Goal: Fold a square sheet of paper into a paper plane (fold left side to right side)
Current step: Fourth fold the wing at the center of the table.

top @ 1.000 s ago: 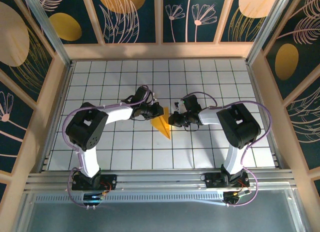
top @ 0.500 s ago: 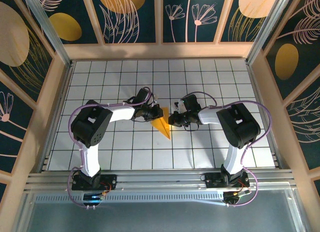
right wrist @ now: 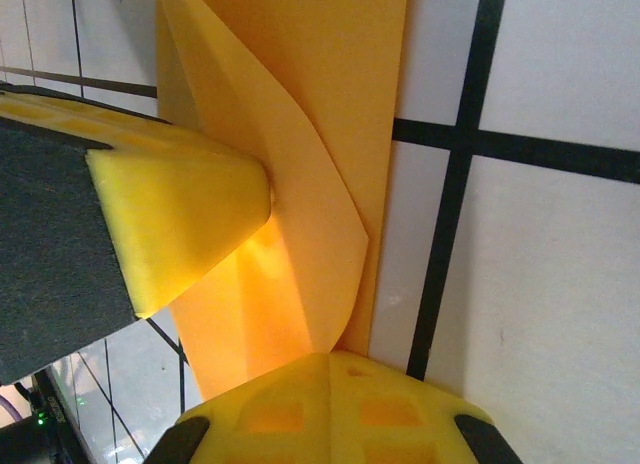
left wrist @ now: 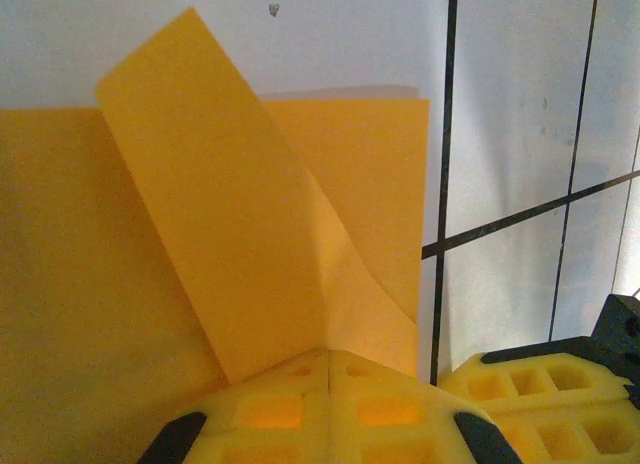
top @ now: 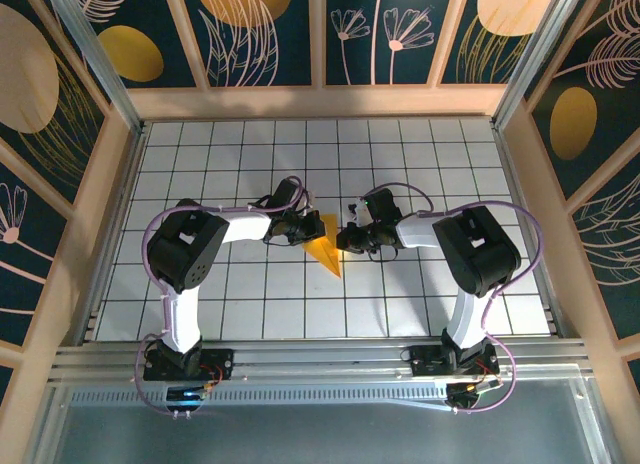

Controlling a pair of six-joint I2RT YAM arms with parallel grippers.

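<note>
Ana: Since a second ago the left arm [top: 182,252] is swinging its elbow inward over the table [top: 420,164], and the left gripper [top: 303,227] is finishing its close. The sheet of paper [top: 324,246] is hardly shifting.

Ben: Where is the sheet lying?

Ana: It is sitting mid-table between the two grippers, already folded to a point that is aiming at the near edge. The left gripper's pads [left wrist: 270,409] are pressing together on a flap that is standing up off the layers beneath.

Ben: And the right gripper [top: 346,238]?

Ana: Its pads are pressing together too, seemingly pinching the opposite edge. The wrist view is cropping the contact, so I am only guessing how much paper is caught.

Ben: What is worrying you?

Ana: Both are gripping one thin sheet, close together. If one is pulling while the other is holding, the paper could be tearing or slipping free. If the lifted flap is going over skewed, the crease will be landing off the centre line.
</note>
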